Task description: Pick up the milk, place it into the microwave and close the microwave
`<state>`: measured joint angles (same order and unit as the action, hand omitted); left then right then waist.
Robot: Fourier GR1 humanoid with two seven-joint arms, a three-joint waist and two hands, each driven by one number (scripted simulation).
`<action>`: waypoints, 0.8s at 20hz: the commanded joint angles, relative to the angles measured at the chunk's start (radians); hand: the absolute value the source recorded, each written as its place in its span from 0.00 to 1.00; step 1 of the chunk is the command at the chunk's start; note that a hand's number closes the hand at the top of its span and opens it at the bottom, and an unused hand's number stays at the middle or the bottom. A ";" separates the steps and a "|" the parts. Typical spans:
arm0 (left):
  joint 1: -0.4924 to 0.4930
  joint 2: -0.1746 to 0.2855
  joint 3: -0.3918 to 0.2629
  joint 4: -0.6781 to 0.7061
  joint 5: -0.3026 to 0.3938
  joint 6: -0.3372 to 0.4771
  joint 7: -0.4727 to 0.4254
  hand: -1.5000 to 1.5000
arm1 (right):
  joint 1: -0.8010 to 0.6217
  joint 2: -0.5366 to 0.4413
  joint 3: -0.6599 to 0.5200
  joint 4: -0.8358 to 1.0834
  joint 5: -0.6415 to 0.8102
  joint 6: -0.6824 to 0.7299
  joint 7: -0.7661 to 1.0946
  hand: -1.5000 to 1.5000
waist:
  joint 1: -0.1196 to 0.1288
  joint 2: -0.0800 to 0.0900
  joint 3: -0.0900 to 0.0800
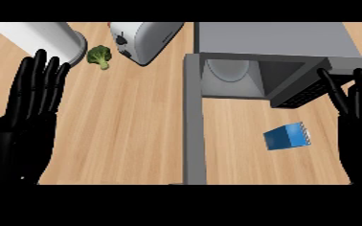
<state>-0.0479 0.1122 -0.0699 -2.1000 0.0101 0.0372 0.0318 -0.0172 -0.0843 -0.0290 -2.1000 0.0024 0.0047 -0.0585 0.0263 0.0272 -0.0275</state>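
Head view: the milk (288, 137), a blue carton, lies on the tabletop (127, 124) just in front of the open microwave (276, 38), untouched. The left hand (25, 119) and right hand (349, 129) hold nothing, fingers straight. The right hand is nearer and best placed to descend over the carton, closing across its narrower sides.

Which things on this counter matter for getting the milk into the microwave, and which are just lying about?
For the job: milk carton, microwave, its open door.
Lying about: broccoli, toaster, white cylinder.
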 commanded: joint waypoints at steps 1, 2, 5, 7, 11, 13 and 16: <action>0.026 0.021 0.089 0.038 0.077 -0.032 -0.037 0.00 | 0.032 0.018 0.039 0.008 0.058 -0.020 0.017 0.00 | -0.023 -0.027 0.027; 0.005 0.042 0.107 0.068 0.072 -0.047 -0.046 0.00 | -0.026 0.044 0.032 0.052 0.106 -0.080 0.018 0.00 | -0.021 -0.026 0.027; -0.043 0.096 0.200 0.122 0.129 -0.079 -0.040 0.00 | 0.078 0.043 0.036 -0.026 0.200 -0.134 0.084 0.00 | -0.033 -0.027 0.026; 0.008 0.051 0.181 0.117 0.190 -0.063 0.054 0.00 | 0.052 0.082 0.119 -0.005 0.011 -0.161 0.138 0.00 | -0.018 -0.027 0.027; 0.123 0.051 0.209 0.060 0.231 -0.106 0.025 0.00 | 0.152 0.083 0.289 -0.037 0.072 -0.262 0.099 0.00 | -0.019 -0.030 0.027; 0.147 0.035 0.190 0.010 0.229 -0.101 0.058 0.00 | 0.196 0.084 0.382 -0.061 0.101 -0.342 0.055 0.00 | -0.022 -0.030 0.028; 0.222 0.030 0.199 -0.053 0.239 -0.129 0.050 0.00 | 0.195 0.084 0.435 -0.085 0.154 -0.395 0.097 0.00 | -0.021 -0.030 0.027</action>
<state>0.0717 0.1587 0.1331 -2.0598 0.2284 -0.0703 0.0653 0.1429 -0.0042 0.3037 -2.1662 0.1149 -0.3035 0.0339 0.0033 -0.0013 -0.0008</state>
